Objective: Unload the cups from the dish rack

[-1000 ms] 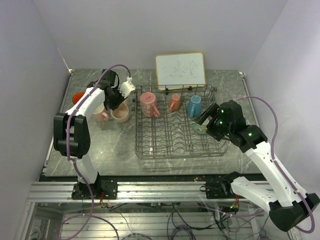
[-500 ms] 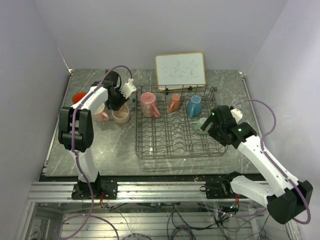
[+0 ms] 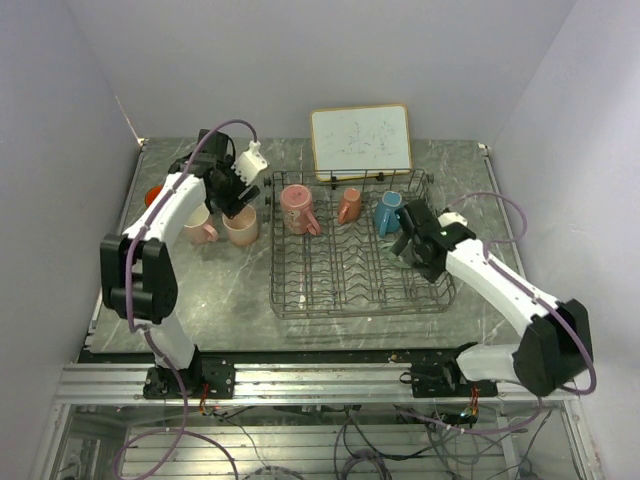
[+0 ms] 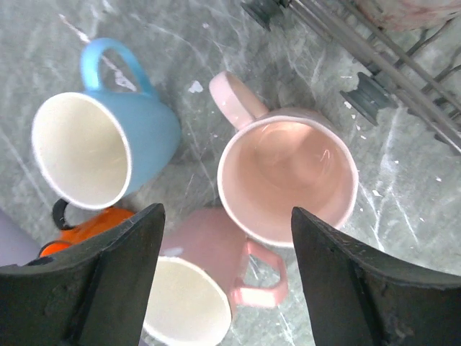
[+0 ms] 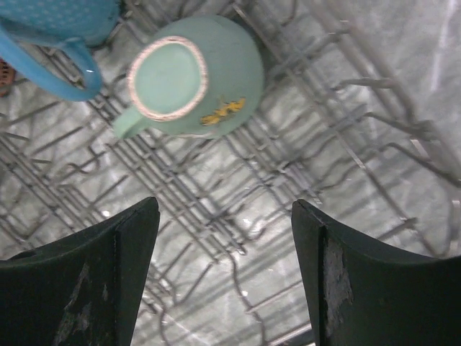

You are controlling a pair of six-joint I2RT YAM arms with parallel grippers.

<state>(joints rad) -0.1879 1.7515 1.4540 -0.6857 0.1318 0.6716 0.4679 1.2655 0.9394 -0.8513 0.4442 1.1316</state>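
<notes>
My left gripper (image 4: 225, 216) hangs open and empty above a cluster of cups on the table: a peach cup (image 4: 288, 173), a pink cup (image 4: 202, 288), a light blue cup (image 4: 101, 144) and an orange-red cup (image 4: 86, 227). In the top view the left gripper (image 3: 236, 200) is over the peach cup (image 3: 241, 227). The dish rack (image 3: 350, 312) holds a pink cup (image 3: 297, 208), a peach cup (image 3: 349, 205) and a blue cup (image 3: 388, 212). My right gripper (image 5: 225, 205) is open inside the rack, just short of an upside-down teal cup (image 5: 191, 79).
A wood-framed whiteboard (image 3: 360, 140) stands behind the rack. Upright wire tines (image 5: 346, 108) surround the teal cup. The blue cup (image 5: 57, 29) sits right beside it. Walls close in the table on three sides.
The left gripper has opened, let go of the peach cup on the table and lifted a little. The right arm has come down over the rack's right rear to the teal cup.
</notes>
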